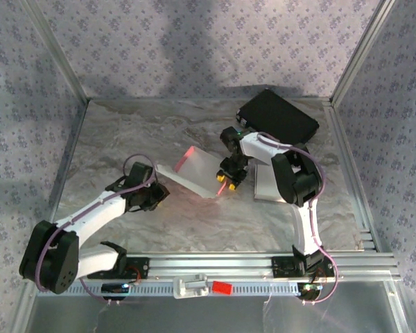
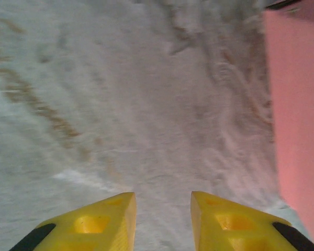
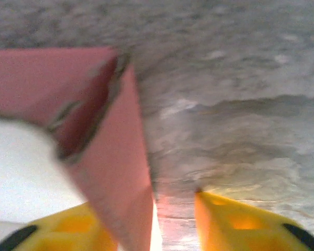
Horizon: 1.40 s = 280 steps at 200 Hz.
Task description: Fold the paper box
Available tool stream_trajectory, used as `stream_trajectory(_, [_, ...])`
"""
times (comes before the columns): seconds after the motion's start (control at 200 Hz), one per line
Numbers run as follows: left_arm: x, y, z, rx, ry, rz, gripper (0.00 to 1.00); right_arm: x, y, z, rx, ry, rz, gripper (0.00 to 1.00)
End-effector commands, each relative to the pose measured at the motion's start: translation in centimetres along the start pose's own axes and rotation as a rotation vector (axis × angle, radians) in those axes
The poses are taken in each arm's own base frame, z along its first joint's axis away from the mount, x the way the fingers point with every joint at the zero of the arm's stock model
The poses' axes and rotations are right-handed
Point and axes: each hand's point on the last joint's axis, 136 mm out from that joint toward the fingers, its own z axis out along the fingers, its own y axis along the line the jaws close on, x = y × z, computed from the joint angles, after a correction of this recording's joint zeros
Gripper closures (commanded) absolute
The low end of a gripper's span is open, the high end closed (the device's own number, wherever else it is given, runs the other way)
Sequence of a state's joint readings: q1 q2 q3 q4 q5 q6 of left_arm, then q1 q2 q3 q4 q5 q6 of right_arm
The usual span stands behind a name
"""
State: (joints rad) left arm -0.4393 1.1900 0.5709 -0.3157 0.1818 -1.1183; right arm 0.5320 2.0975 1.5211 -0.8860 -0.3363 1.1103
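Note:
The paper box (image 1: pixel 194 171), pink outside and white inside, lies partly folded at the table's middle with one pink wall standing at its far end. My left gripper (image 1: pixel 159 191) is at the box's near-left edge. In the left wrist view it (image 2: pixel 163 197) is open over bare table, with the box's pink panel (image 2: pixel 298 120) to its right. My right gripper (image 1: pixel 228 183) is at the box's right edge. In the right wrist view it (image 3: pixel 153 203) stands open. A pink flap (image 3: pixel 120 172) rests against its left finger and is apart from the right fingertip (image 3: pixel 220 209).
A black flat case (image 1: pixel 277 115) lies at the back right corner. A white sheet (image 1: pixel 265 186) rests under the right arm. Metal frame posts and patterned cloth walls (image 1: pixel 28 104) close in the marbled table (image 1: pixel 125 132); an aluminium rail (image 1: pixel 215 265) runs along the near edge.

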Motion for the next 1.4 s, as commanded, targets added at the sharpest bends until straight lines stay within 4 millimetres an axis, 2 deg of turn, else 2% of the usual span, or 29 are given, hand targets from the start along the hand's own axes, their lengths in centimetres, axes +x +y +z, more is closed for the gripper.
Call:
stream_trajectory(0.0, [-1.2,-4.8,-0.2,0.17,-0.035,-0.041,0.67,2.1,0.3,-0.4,-0.008,0.017,0.008,0.47])
stream_trajectory(0.12, [-1.8,-6.1,-0.2,0.184,-0.051,-0.036,0.66,2.3,0.5,-3.0,-0.038,-0.042,-0.039,0.41])
stream_trajectory(0.345, [-2.8,-7.6,-0.4,0.186,-0.079,-0.024,0.66,2.7,1.2,-8.4,-0.089,-0.17,-0.203,0.39])
stream_trajectory(0.5, [-3.3,-8.5,-0.1,0.193,-0.081,-0.02,0.66,3.1,4.0,-13.2,-0.194,-0.334,-0.479,0.42])
stream_trajectory(0.615, [-4.0,-9.2,0.0,0.2,-0.089,-0.016,0.66,6.1,6.9,-16.1,-0.257,-0.427,-0.807,0.46])
stream_trajectory(0.69, [-4.6,-9.5,0.0,0.2,-0.091,-0.014,0.65,9.0,8.4,-17.1,-0.305,-0.461,-1.024,0.46])
stream_trajectory(0.775, [-5.3,-9.9,0.2,0.209,-0.088,-0.011,0.65,11.6,9.7,-18.1,-0.374,-0.437,-1.18,0.46])
stream_trajectory(0.884, [-6.0,-10.9,0.3,0.233,-0.083,0.003,0.65,13.1,10.6,-17.7,-0.345,-0.4,-1.286,0.46])
stream_trajectory(0.969, [-6.3,-11.6,0.3,0.239,-0.079,0.015,0.65,13.7,10.7,-16.1,-0.262,-0.365,-1.34,0.45])
stream_trajectory(1.129, [-6.4,-12.2,0.5,0.246,-0.066,0.023,0.64,13.3,10.7,-13.6,-0.098,-0.346,-1.362,0.44])
stream_trajectory(1.249, [-6.7,-12.5,0.3,0.252,-0.071,0.023,0.64,12.7,10.9,-12.6,-0.016,-0.352,-1.366,0.44])
stream_trajectory(1.394, [-6.9,-12.8,0.4,0.253,-0.061,0.031,0.64,12.2,11.0,-11.6,0.044,-0.355,-1.356,0.51])
